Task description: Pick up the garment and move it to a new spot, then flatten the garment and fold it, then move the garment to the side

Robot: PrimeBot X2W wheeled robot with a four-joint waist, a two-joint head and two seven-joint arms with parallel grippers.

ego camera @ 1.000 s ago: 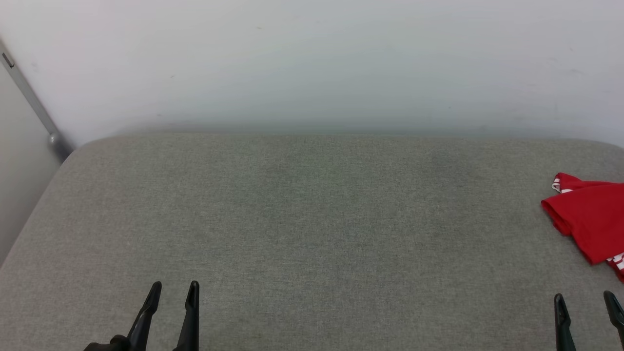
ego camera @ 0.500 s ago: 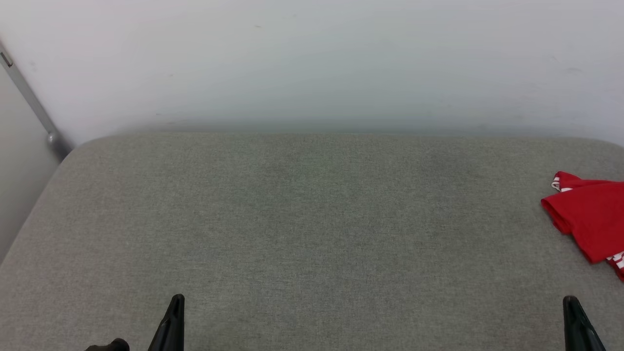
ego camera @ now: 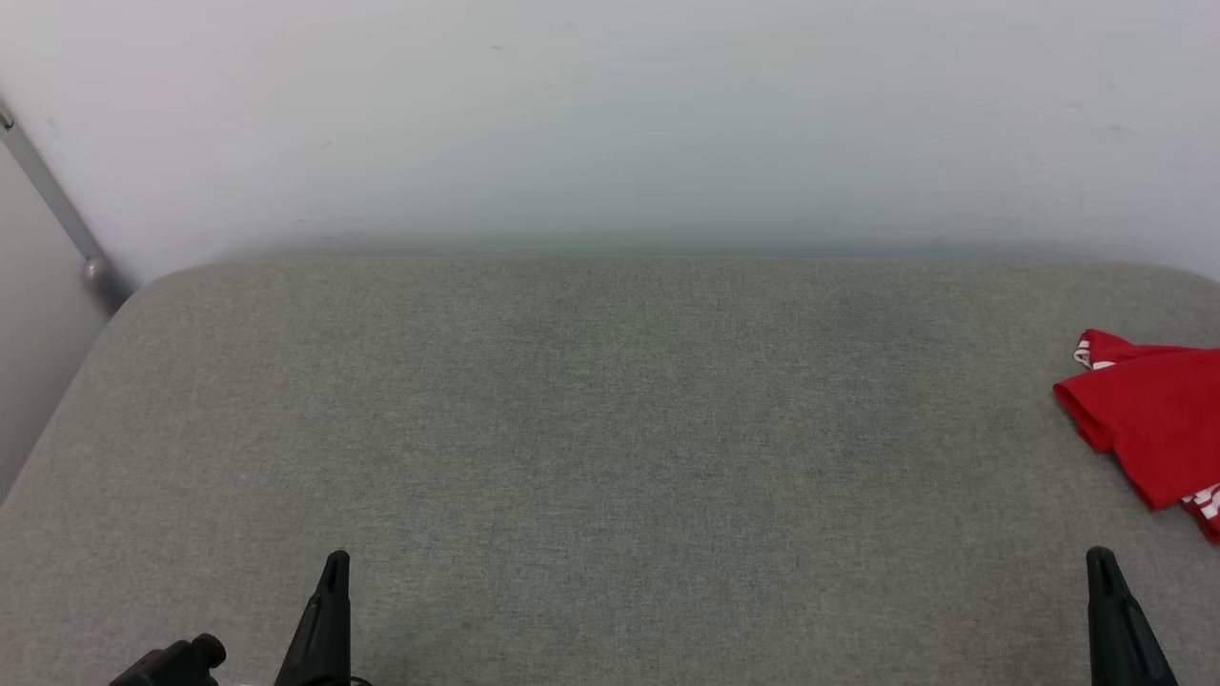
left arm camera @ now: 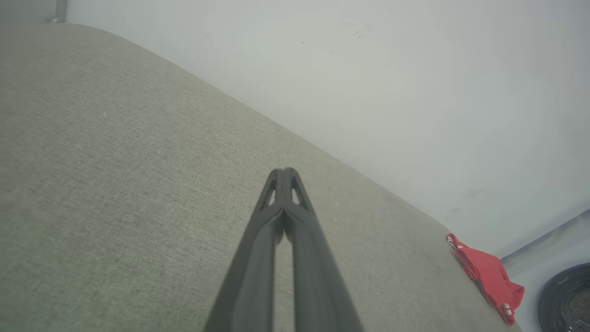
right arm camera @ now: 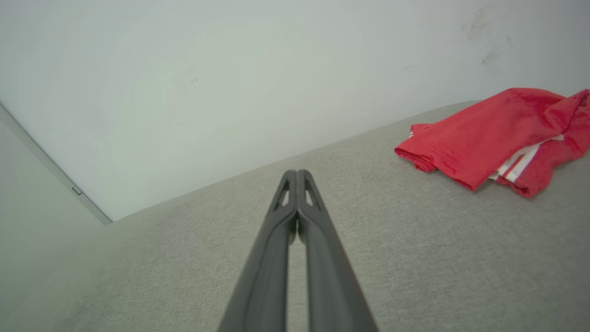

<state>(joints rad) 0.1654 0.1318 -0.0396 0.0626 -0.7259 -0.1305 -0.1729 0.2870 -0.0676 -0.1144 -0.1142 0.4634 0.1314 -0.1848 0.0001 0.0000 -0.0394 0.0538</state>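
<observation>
The garment (ego camera: 1158,419), red with red-white striped trim, lies folded in a bundle at the far right of the grey cushioned surface (ego camera: 610,429). It also lies at the lower right of the left wrist view (left arm camera: 488,276) and at the upper right of the right wrist view (right arm camera: 488,138). My left gripper (ego camera: 334,562) is shut and empty near the front left, far from the garment. My right gripper (ego camera: 1101,557) is shut and empty near the front right, a short way in front of the garment. Both wrist views show the fingertips (left arm camera: 285,173) (right arm camera: 297,174) pressed together over bare fabric.
A pale wall (ego camera: 610,124) rises right behind the cushioned surface. A grey metal post (ego camera: 57,214) slants at the left beside the surface's left edge. A dark round object (left arm camera: 569,299) sits on the floor past the garment in the left wrist view.
Both grippers have shut, each pair of spread fingers now one closed tip. The head view has shifted slightly. The garment lies where it was.
</observation>
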